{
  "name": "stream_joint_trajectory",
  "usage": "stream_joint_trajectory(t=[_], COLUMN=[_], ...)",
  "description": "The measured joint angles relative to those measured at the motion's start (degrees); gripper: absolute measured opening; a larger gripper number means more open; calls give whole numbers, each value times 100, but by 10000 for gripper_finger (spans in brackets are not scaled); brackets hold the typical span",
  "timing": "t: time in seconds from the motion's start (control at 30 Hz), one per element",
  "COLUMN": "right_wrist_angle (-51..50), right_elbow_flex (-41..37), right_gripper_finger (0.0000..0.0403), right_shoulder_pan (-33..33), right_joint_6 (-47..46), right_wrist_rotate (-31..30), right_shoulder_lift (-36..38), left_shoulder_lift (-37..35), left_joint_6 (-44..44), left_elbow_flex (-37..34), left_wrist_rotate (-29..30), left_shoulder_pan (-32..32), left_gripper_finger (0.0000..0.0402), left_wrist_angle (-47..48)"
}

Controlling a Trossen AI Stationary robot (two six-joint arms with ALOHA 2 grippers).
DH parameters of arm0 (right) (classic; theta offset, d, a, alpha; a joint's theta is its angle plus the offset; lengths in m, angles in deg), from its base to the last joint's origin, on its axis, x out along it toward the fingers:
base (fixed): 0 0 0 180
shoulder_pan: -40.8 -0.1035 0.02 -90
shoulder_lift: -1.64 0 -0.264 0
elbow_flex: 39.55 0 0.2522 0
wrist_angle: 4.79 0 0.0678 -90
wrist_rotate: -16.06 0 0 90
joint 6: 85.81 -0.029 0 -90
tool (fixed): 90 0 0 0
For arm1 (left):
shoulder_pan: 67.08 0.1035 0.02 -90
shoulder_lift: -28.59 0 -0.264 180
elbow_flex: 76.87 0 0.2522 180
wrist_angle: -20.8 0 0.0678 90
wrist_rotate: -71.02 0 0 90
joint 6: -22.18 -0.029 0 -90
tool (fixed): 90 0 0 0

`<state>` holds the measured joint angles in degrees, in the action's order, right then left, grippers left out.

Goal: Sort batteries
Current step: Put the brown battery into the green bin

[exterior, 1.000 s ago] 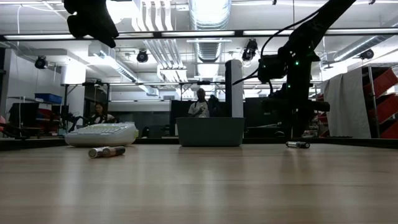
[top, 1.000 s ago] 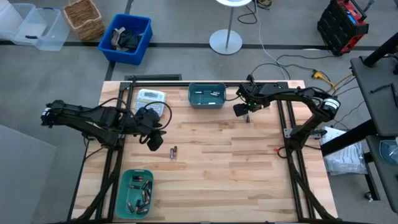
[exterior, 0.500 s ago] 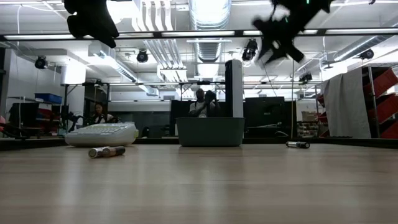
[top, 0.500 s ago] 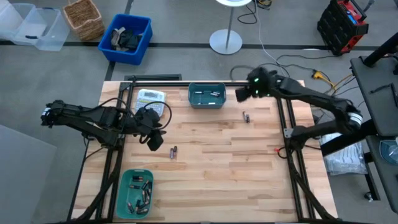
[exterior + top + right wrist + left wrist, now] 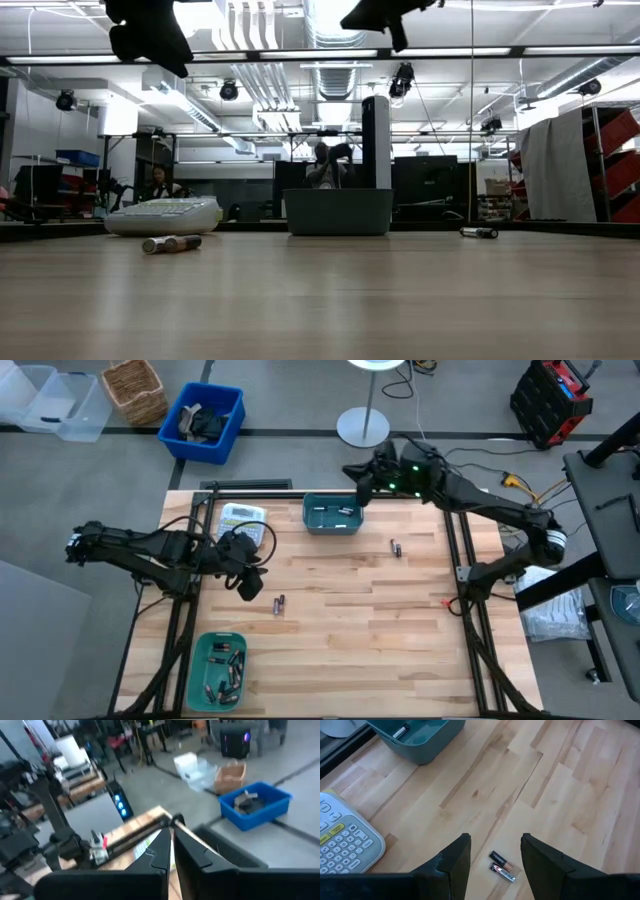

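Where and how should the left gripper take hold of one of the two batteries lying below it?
Grip the battery across its middle, descending straight from above. It lies flat on the table, touching its neighbour, so set the left gripper fingers astride its narrow width; tight, probably.

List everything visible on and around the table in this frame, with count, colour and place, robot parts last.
Loose batteries: two, dark and silvery, side by side on the table's middle left.
Other batteries: two, dark, on the table right of centre.
Far bin: one, teal, at the table's far edge, a few batteries inside.
Near bin: one, teal, at the near left corner, many batteries inside.
Label maker: one, white with keypad, far left of the table.
Blue crate: one, on the floor beyond the table.
Wicker basket: one, tan, on the floor.
Left gripper: dark, open, above the two loose batteries.
Right gripper: dark, shut, raised by the far bin.
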<state>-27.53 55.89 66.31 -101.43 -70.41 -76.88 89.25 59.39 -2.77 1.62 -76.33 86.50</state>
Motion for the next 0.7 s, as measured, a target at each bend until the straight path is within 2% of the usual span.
stream_joint_trajectory(t=[0.17, 0.3, 0.4, 0.5, 0.57, 0.7], right_wrist_angle=[-1403, -3589, -5343, -6741, -7264, -7121], right_elbow_flex=[788, 1409, 1663, 1513, 1178, 190], right_gripper_finger=[13, 12, 12, 12, 12, 12], right_shoulder_pan=[-17, -12, -12, -29, -73, -103], right_joint_6=[8, -355, -940, -1432, -1648, -1847], right_wrist_rotate=[-195, -863, -975, -1101, -1265, -1265], right_shoulder_lift=[-232, -210, -217, -197, -159, 90], left_shoulder_lift=[-11, -24, -28, -28, -28, -28], left_joint_6=[174, 419, 484, 486, 485, 485], left_elbow_flex=[0, 0, 0, 0, 0, 0], left_wrist_rotate=[-39, -216, -328, -339, -341, -339], left_shoulder_pan=[0, -2, -2, -1, 0, -2], left_gripper_finger=[153, 153, 153, 153, 153, 153], left_wrist_angle=[57, 271, 332, 334, 337, 343])
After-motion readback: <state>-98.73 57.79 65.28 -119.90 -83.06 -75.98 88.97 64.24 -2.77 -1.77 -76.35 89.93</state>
